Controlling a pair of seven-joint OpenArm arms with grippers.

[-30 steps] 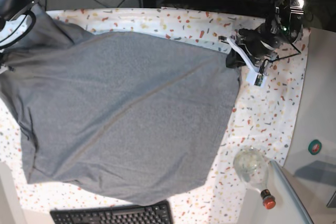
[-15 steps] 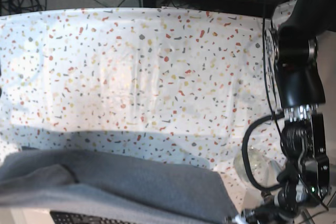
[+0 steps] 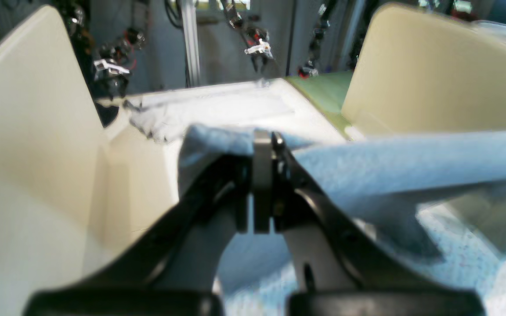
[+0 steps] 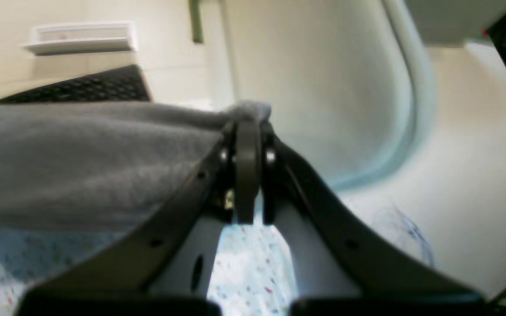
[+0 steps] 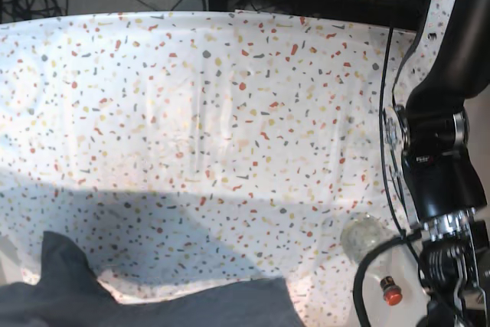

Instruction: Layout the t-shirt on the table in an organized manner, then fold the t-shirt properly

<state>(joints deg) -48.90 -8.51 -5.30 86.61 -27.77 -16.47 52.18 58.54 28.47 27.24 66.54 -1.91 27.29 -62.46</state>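
Only a strip of the grey t-shirt (image 5: 153, 304) shows in the base view, held up above the near edge of the speckled table (image 5: 230, 112). In the left wrist view my left gripper (image 3: 262, 145) is shut on a fold of the t-shirt (image 3: 389, 166), which stretches off to the right. My right gripper (image 4: 247, 131) is likewise shut on an edge of the t-shirt (image 4: 81, 162), whose cloth runs left above the table (image 4: 244, 272). In the base view the left arm (image 5: 436, 158) reaches down the right side, its gripper below the frame. The right arm is out of that view.
A clear round bottle (image 5: 366, 239) with a red cap (image 5: 391, 294) lies near the table's front right corner. A black keyboard (image 4: 81, 90) sits past the near edge. Pale curved walls (image 3: 433, 70) stand close to both grippers (image 4: 323, 96).
The t-shirt, spread over most of the table a second ago, has been drawn toward the near edge, baring the table. The left arm swung from the far right to the near right corner.
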